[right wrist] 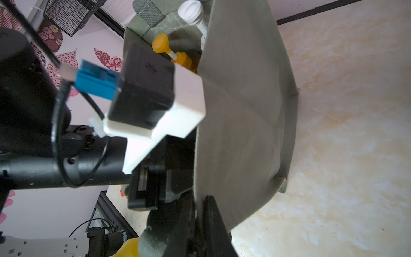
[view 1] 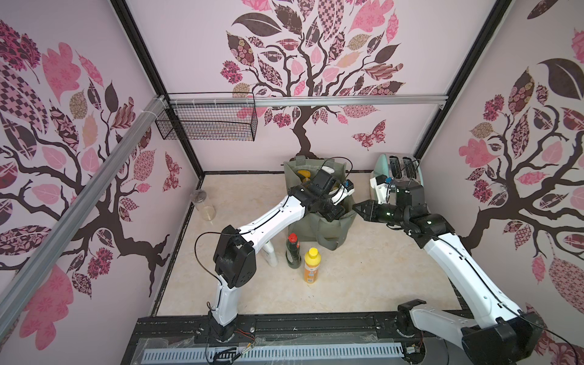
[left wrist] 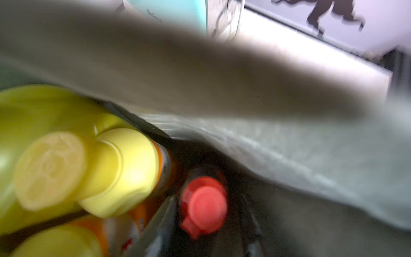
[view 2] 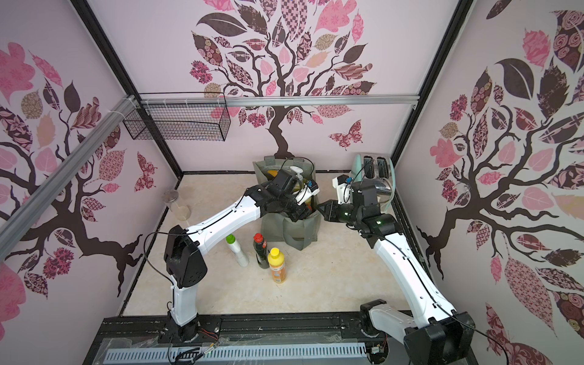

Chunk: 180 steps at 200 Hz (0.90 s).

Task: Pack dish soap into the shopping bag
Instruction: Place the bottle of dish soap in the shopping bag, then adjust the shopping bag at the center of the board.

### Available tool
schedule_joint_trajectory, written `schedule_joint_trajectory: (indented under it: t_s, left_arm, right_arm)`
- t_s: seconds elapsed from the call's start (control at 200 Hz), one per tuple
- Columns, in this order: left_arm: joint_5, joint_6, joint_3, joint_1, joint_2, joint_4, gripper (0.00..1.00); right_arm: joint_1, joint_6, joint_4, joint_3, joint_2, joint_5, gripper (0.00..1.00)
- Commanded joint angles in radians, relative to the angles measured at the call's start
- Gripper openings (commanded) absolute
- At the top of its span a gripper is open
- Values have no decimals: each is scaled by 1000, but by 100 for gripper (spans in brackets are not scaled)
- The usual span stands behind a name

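The grey-green shopping bag (view 1: 319, 227) (view 2: 275, 224) stands at the back middle of the table. My left gripper (left wrist: 208, 200) is down inside it and open, its fingers either side of a red-capped bottle (left wrist: 204, 204) with gaps showing. Yellow-capped orange bottles (left wrist: 120, 169) lie beside it in the bag. An orange pump head (right wrist: 160, 44) and a white pump head (right wrist: 191, 10) stick up at the far end. My right gripper (right wrist: 200, 200) (view 1: 355, 208) is shut on the bag's wall (right wrist: 244, 111). In front of the bag stand a white green-capped bottle (view 2: 238, 252), a dark red-capped bottle (view 1: 293, 251) and an orange yellow-capped bottle (view 1: 312, 265).
A pale blue toaster (view 1: 398, 167) sits at the back right, close behind my right wrist. A clear glass jar (view 1: 203, 205) stands at the left wall. A black wire basket (view 1: 208, 120) hangs from the rail at the back left.
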Motion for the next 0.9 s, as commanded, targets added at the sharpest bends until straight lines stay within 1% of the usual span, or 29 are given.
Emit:
schedule_joint_trajectory:
  t_s: [0.0,0.095,0.205,0.295,0.375,0.48,0.575,0.685,0.895]
  left_arm:
    - [33,-71,9,-20,-125,15,69]
    - [-30,-128,4,-16,-215,6,79]
    - [-83,-189,-28,-10,-321,0,86]
    - [-139,-238,-64,2,-391,-18,87]
    - [-212,-283,-110,19,-438,-34,89]
    - [-296,-324,-172,45,-470,-56,90]
    - [-315,-366,-237,88,-472,-61,90]
    - [-336,-395,-306,122,-481,-42,90]
    - [-300,-405,-362,136,-473,-24,87]
  right_arm:
    - [2,-11,89,11,-62,-24,27]
    - [2,-19,89,-20,-71,-11,39]
    - [3,-27,86,-48,-80,3,48]
    - [2,-38,77,-58,-79,13,52]
    - [2,-48,64,-62,-73,25,56]
    - [2,-63,46,-64,-63,44,58]
    - [2,-65,46,-69,-60,53,58]
    - [3,-50,59,-48,-66,31,60]
    - [3,-40,64,44,-57,38,70]
